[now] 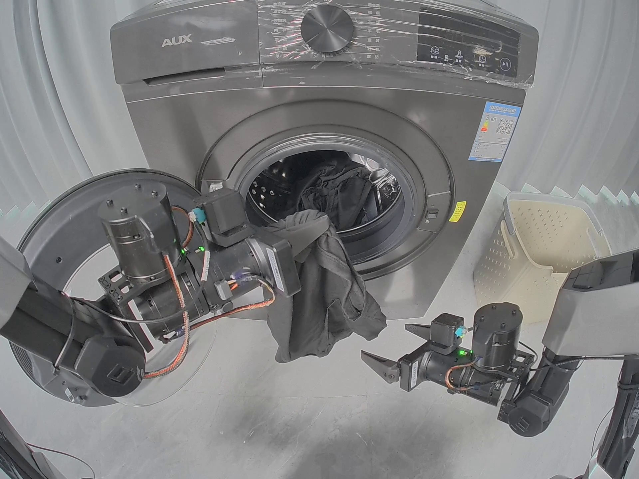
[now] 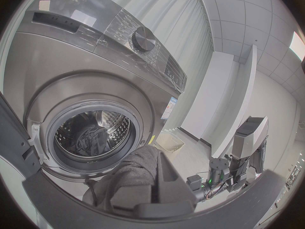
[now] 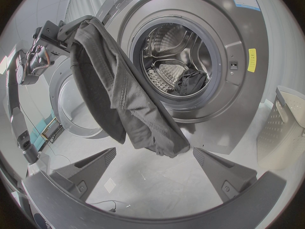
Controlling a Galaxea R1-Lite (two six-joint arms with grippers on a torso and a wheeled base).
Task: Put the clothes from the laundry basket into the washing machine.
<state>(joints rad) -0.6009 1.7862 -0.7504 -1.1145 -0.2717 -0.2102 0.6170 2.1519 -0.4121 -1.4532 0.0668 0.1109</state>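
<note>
Dangling from left hand (image 3: 73, 27), dark garment (image 1: 326, 287) before washing machine (image 1: 200, 128) opening

Two dark garments (image 1: 333, 294) (image 1: 336, 197), one washing machine (image 1: 186, 121), one laundry basket (image 1: 552, 202), one door (image 1: 60, 234)

A pale curtain (image 1: 40, 68) hangs in long folds behind. The floor (image 1: 299, 427) is smooth and light grey (a bit shiny). Up high, the ceiling (image 2: 254, 13) is made of white squares, with one bright light (image 2: 297, 45) in it. A plain white wall (image 2: 213, 93) stands next to the curtain.
</note>
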